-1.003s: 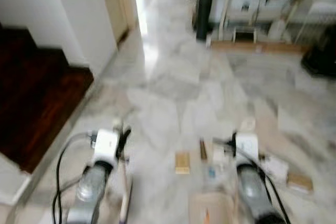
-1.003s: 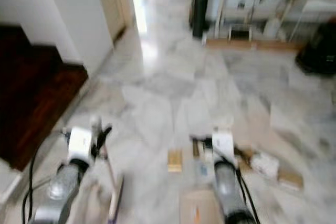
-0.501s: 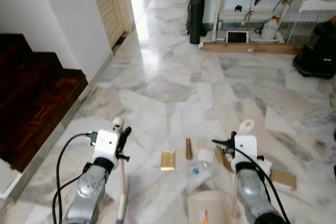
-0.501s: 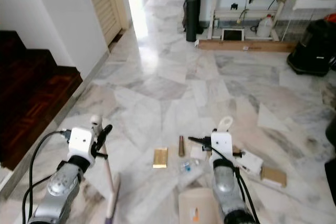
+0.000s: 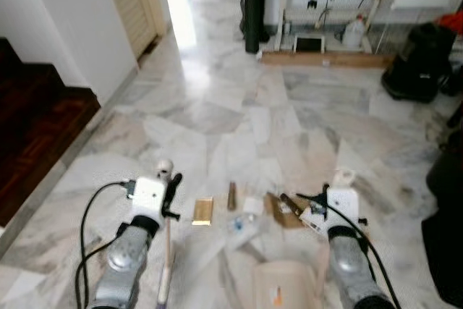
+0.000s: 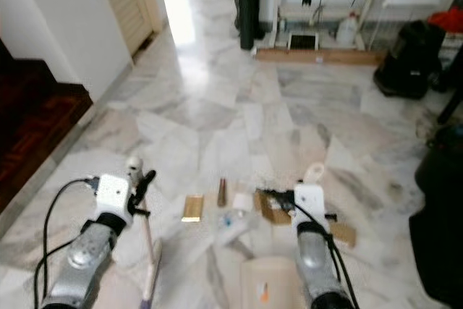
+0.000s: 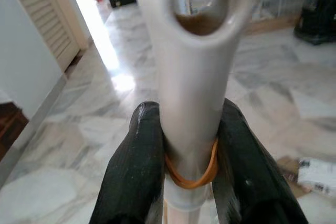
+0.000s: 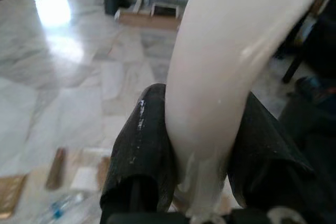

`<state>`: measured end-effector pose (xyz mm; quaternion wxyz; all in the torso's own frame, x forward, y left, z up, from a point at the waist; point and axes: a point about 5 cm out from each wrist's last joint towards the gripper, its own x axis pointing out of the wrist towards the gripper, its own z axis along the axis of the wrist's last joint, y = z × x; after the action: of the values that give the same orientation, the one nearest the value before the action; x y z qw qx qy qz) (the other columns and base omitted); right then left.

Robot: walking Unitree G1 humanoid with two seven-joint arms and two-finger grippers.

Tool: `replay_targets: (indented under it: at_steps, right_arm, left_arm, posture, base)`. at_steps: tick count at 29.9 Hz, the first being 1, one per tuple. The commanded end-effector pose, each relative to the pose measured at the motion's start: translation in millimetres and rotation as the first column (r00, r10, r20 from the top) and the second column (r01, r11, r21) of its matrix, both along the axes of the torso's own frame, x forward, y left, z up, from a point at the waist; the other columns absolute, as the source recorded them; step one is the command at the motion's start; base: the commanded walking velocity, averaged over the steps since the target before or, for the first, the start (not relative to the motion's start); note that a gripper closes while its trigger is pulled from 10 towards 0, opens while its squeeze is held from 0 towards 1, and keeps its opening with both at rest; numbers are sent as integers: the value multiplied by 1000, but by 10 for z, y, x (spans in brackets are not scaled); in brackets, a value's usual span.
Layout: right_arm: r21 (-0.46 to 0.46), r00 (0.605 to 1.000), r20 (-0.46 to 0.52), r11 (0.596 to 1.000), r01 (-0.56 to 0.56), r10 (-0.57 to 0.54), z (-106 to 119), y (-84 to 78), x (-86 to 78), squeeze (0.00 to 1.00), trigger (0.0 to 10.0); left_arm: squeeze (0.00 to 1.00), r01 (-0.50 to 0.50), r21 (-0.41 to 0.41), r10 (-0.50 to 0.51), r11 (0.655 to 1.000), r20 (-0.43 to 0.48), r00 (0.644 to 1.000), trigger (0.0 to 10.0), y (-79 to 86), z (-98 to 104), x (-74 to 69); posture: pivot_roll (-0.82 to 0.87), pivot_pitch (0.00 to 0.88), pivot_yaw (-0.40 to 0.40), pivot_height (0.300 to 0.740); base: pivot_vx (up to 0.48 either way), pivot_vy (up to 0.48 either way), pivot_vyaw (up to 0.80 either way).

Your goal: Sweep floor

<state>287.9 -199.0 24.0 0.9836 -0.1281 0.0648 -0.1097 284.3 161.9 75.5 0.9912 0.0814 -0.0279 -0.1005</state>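
Nearest the robot, a beige dustpan (image 5: pixel 285 287) rests on the marble floor (image 5: pixel 239 121) between the two arms, its cream handle (image 8: pixel 231 56) pinched between the black fingers (image 8: pixel 144 150) of the right gripper (image 5: pixel 334 192), while the left gripper (image 5: pixel 169 186) clamps the broom handle (image 7: pixel 197 77), whose pole slants down to the floor beside the left arm. Just beyond the dustpan lies the litter: a gold packet (image 5: pixel 202 210), a small brown stick (image 5: pixel 232 195), a crumpled clear bottle (image 5: pixel 237 223) and torn cardboard (image 5: pixel 278 210). Farther off are dark wooden stairs (image 5: pixel 36 121) on the left, a black bag (image 5: pixel 416 63) on the right and a workbench (image 5: pixel 325 5) at the far wall.
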Motion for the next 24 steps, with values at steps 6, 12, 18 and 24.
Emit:
replay_targets:
  at_steps: [6, 12, 18, 24]
  right_arm:
    - [-3, 1000, 5, 1000, -21, 21, 22, 64, 35, 0, 10000]
    - [2, 1000, 2, 1000, -19, 19, 18, 63, 33, 0, 10000]
    - [3, 1000, 1, 1000, -21, 21, 16, 75, 33, 0, 10000]
    - [3, 1000, 2, 1000, -22, 22, 16, 84, 34, 0, 10000]
  left_arm:
    - [0, -25, 7, 25, 1000, 24, 999, 10000, 83, 45, 1]
    - [0, -27, -2, 27, 1000, 34, 999, 10000, 84, 60, 0]
    - [0, -29, -5, 29, 1000, 35, 999, 10000, 89, 67, 3]
    - [0, -32, -15, 32, 999, 21, 999, 10000, 93, 58, 6]
  posture:
    - [66, 8, 71, 740]
    - [67, 10, 72, 740]
    - [68, 9, 72, 740]
    - [68, 8, 73, 740]
  base:
    - [0, 0, 0]
    - [0, 0, 0]
    - [0, 0, 0]
    - [0, 0, 0]
